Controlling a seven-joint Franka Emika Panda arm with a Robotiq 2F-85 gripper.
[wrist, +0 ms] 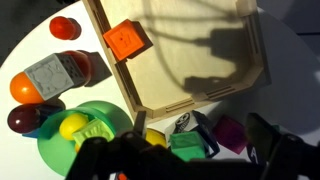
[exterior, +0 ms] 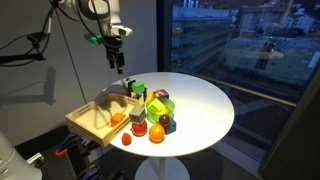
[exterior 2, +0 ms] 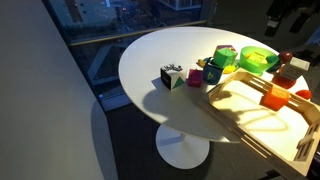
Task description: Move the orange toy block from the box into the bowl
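Right, I'm looking down through the wrist view and the orange toy block [wrist: 125, 40] is sitting flat on the floor of the box [wrist: 225, 92], tucked close to one wall and touching nothing else. In both exterior views it's the same story: block [exterior: 117, 118] inside the light wood tray [exterior: 90, 122], nowhere near lifted.

My gripper [exterior: 119, 58] hangs well above the counter [exterior: 205, 105], over the box and the toy cluster. In the wrist view the jaws look spread, dark shapes at either side of the lower edge [wrist: 185, 165], with nothing between them.

So nothing of the task is done yet, as I judge it. Left to do: come down into the box, pinch the block, lift it over the low wall and release it in the bowl.

The bowl I take to be the bright green piece just outside the box wall, beside the orange ball [wrist: 22, 88] and the grey cube. I can't be sure of its shape from here. The yellow-green toy [wrist: 90, 130] sits inside it, so the drop will be crowded.
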